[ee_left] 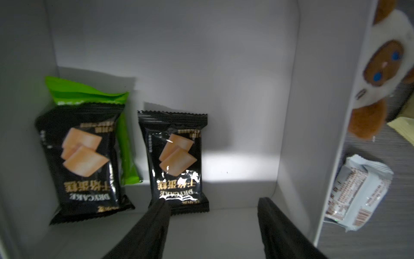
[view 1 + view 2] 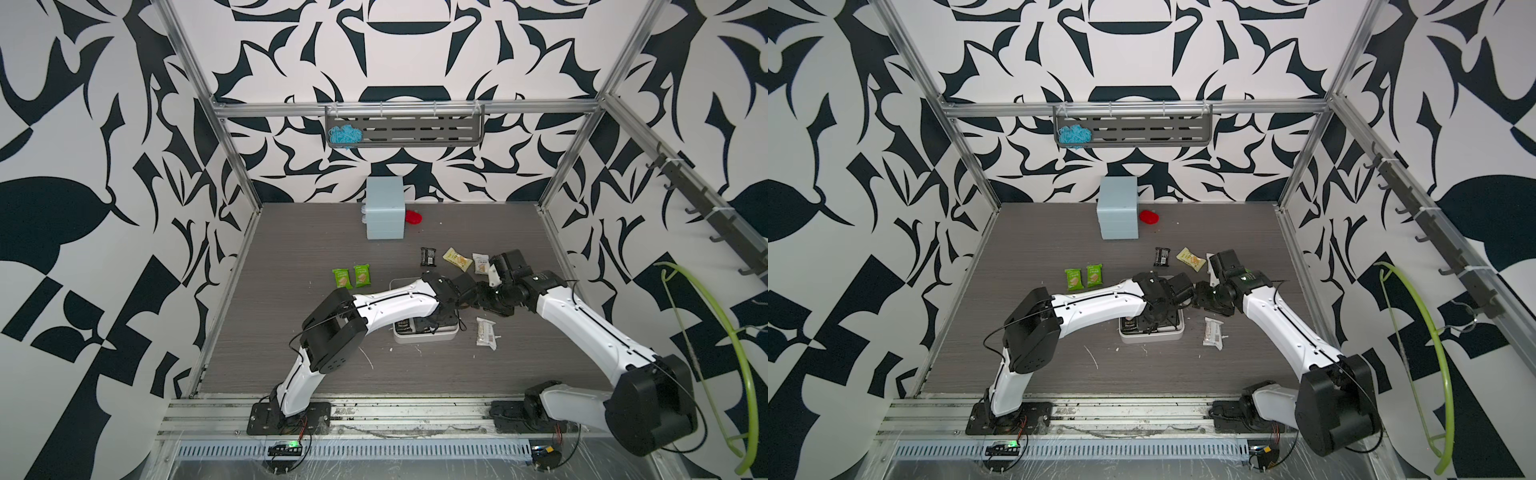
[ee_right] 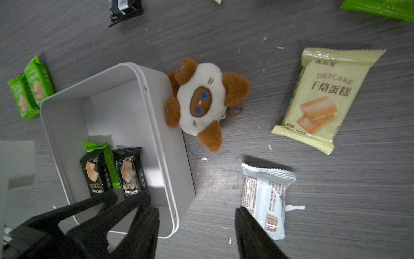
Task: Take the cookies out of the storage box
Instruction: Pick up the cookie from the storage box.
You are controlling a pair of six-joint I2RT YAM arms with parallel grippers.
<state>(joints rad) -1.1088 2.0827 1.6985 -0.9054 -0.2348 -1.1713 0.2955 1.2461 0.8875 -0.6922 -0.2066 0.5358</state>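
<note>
The storage box (image 3: pixel 161 125) is a white tray, seen in both top views (image 2: pixel 419 337) under my left arm. Inside lie cookies: two black packets (image 1: pixel 177 157) (image 1: pixel 83 161) and a green one (image 1: pixel 125 143) half under the outer black one. My left gripper (image 1: pixel 212 200) is open inside the box, one fingertip (image 1: pixel 162 203) at the nearer black packet's edge, nothing between the fingers. My right gripper (image 3: pixel 197 214) hangs open just outside the box, over the table beside a white packet (image 3: pixel 264 197). Other cookies lie on the table: cream-yellow (image 3: pixel 324 101), three green (image 2: pixel 351 277), black (image 2: pixel 428 256).
A brown-and-white plush toy (image 3: pixel 201 98) leans against the box's outer wall. A light-blue drawer cabinet (image 2: pixel 384 214) and a red object (image 2: pixel 413 218) stand at the back. Another white packet (image 2: pixel 482 264) lies by my right wrist. Both arms crowd together over the box.
</note>
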